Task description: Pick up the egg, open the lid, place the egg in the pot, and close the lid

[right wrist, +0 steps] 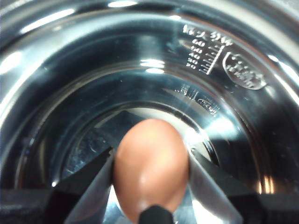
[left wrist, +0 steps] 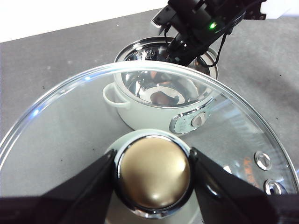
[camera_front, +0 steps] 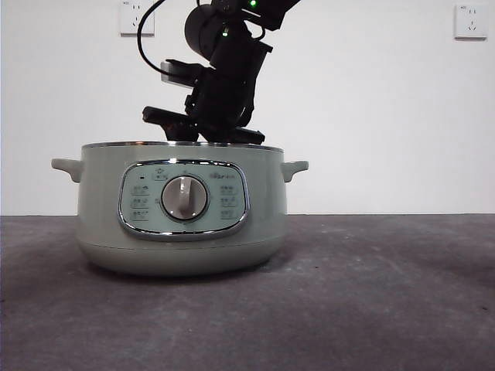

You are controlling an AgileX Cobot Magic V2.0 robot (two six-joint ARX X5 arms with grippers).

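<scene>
The pale sage-green pot [camera_front: 182,209] stands open on the table. My right arm [camera_front: 224,85] reaches down into it from above, and the rim hides its jaws in the front view. In the right wrist view my right gripper [right wrist: 150,163] is shut on the reddish-brown egg [right wrist: 150,165] inside the steel bowl of the pot [right wrist: 140,46]. My left gripper [left wrist: 153,168] is shut on the knob [left wrist: 153,171] of the glass lid [left wrist: 70,121] and holds it up, well apart from the pot [left wrist: 140,116]. The lid is out of the front view.
The silver-grey dial [camera_front: 185,198] and its control panel face the front camera. Two wall sockets [camera_front: 137,17] [camera_front: 470,21] sit on the white wall behind. The grey table [camera_front: 371,294] stretches around the pot. The right arm [left wrist: 196,28] leans over the pot's far rim.
</scene>
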